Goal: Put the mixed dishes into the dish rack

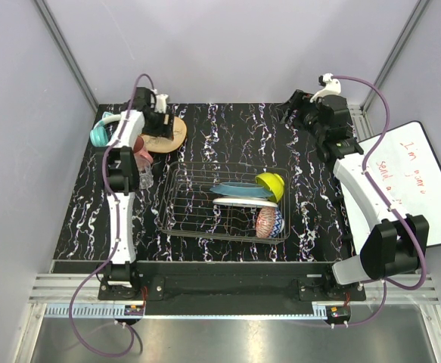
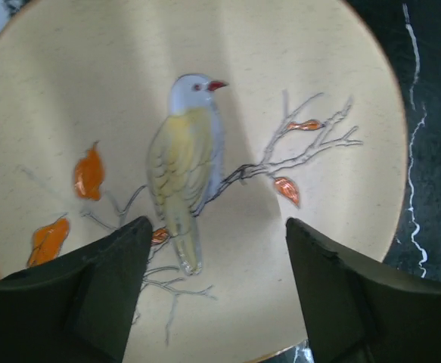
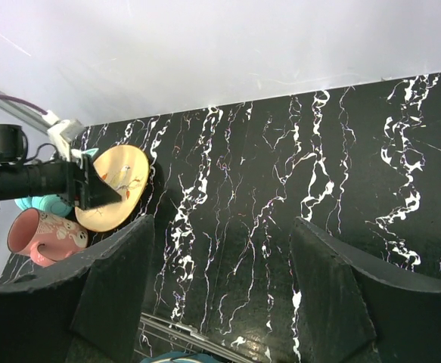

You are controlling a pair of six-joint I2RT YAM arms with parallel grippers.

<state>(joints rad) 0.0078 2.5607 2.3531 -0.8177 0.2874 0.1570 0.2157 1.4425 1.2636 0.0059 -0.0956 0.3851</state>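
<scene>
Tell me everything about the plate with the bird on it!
The tan plate is round, speckled cream-tan with a darker rim, and looks ceramic. Painted on it is a bird with a grey head, red beak and yellowish body, on bare twigs with orange leaves. It sits at the table's far left, outside the dish rack, beside the pink mug. The open left gripper hangs right over it.

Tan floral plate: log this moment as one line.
left end effector open over tan floral plate | right end effector open | dish rack: teal plate, yellow-green bowl, red patterned bowl
</scene>
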